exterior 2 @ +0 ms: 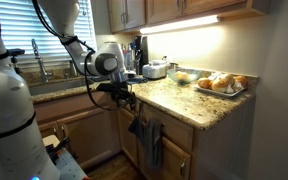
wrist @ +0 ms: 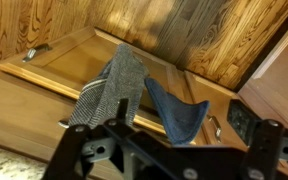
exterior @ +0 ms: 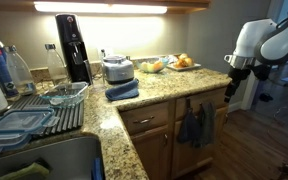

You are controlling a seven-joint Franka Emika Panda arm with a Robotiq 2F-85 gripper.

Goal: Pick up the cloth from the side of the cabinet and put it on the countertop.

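The slate-blue cloth (wrist: 180, 114) hangs limp on the brown wooden cabinet (wrist: 44, 110) door, next to a grey checked cloth (wrist: 109, 88). In both exterior views the two cloths hang as dark shapes (exterior: 195, 125) (exterior 2: 148, 140) below the speckled granite countertop (exterior: 174, 80) (exterior 2: 179, 102). My gripper (wrist: 174, 152) is open and empty. It is in the air in front of the cabinet (exterior: 149, 140), off the counter's end (exterior: 232, 74) (exterior 2: 119, 92), apart from the cloth.
A thick folded blue cloth (exterior: 122, 90) lies on the countertop by a small appliance (exterior: 117, 68). A plate of food (exterior: 184, 62) (exterior 2: 222, 84), a tall black appliance (exterior: 72, 45), a dish rack (exterior: 44, 110) and a sink (exterior: 44, 160) are also there. Wood floor (exterior: 259, 140) lies below me.
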